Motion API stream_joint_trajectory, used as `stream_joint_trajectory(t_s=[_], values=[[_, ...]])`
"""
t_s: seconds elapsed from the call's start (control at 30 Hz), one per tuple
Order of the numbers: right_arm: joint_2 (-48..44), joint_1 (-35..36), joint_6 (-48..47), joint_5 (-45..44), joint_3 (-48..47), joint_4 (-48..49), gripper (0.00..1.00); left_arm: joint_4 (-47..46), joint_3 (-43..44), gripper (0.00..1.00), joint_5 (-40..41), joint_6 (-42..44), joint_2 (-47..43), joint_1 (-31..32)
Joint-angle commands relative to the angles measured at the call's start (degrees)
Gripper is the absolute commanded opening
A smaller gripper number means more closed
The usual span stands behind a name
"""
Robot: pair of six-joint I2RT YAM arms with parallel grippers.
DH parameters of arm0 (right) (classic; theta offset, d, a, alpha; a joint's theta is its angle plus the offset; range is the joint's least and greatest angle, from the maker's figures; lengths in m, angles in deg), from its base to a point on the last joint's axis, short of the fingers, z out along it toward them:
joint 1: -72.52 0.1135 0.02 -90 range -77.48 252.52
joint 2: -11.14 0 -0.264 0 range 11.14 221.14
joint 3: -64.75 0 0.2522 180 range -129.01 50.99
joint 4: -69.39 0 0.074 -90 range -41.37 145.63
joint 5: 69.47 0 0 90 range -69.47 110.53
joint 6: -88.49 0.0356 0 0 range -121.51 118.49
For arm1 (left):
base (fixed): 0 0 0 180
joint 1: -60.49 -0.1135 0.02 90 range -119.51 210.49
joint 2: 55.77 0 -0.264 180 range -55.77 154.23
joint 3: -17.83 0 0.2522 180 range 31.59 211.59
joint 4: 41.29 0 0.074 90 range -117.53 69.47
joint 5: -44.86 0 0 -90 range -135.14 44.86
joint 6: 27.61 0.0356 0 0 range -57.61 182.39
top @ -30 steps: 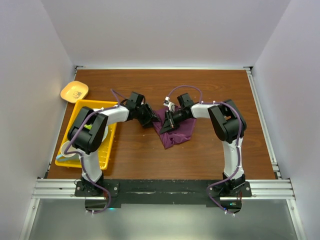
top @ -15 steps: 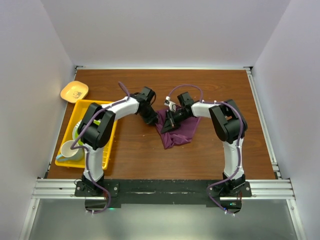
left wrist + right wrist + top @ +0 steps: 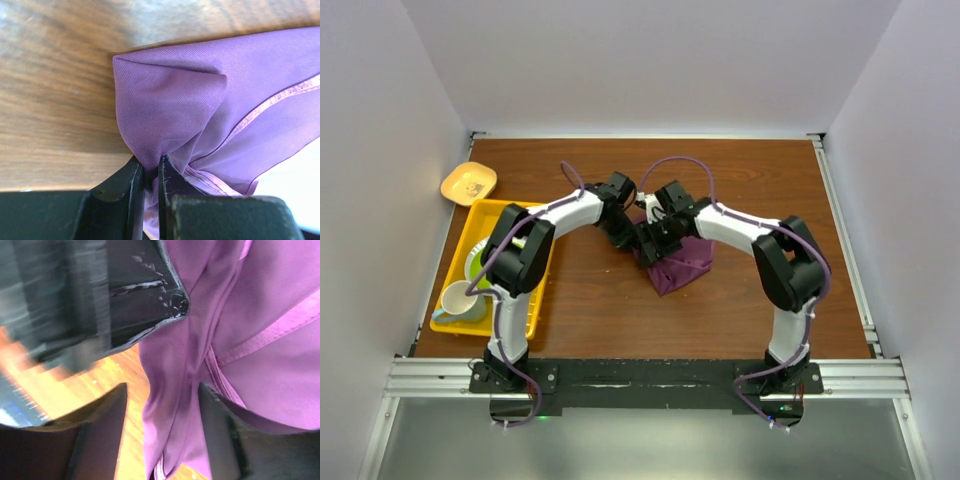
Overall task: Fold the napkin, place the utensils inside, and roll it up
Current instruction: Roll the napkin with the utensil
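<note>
The plum-purple napkin (image 3: 682,265) lies bunched on the wooden table near its middle. My left gripper (image 3: 625,238) is at the cloth's left corner. In the left wrist view its jaws (image 3: 151,172) are shut on a pinched fold of the napkin (image 3: 170,105). My right gripper (image 3: 649,243) sits close beside it over the same edge. Its fingers (image 3: 100,432) stand open, and a hanging fold of the napkin (image 3: 170,390) runs between them without being squeezed. The left gripper's black body (image 3: 130,290) fills the upper left of the right wrist view. The utensils are out of view.
A yellow tray (image 3: 535,300) at the left holds a green plate (image 3: 477,263) and a white cup (image 3: 460,297). A small yellow dish (image 3: 468,183) lies behind it. White walls close in the table on three sides.
My left gripper stayed at the napkin and shut on its corner. My right gripper, shut on the cloth before, has opened and shifted left toward the left gripper.
</note>
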Motion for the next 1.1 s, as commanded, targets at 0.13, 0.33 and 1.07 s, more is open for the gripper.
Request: stream_joint_trajectory(t_s=[0.13,0.33,1.07], values=[[-13.2,9.8,-3.5,-29.7,12.5,14.1,0.71,15.2,4.2,0.0,-0.7,-1.2,5.0,0.6],[-11.5,15.0,-5.6,-33.2,12.3,18.1,0.7,18.0,4.6,0.0,-1.2,-1.3,4.2,0.5],[0.5,21.6,1.5,-41.9,9.3,20.9,0.47,21.7,9.1,0.0,-4.3,-3.3,6.1,0.5]])
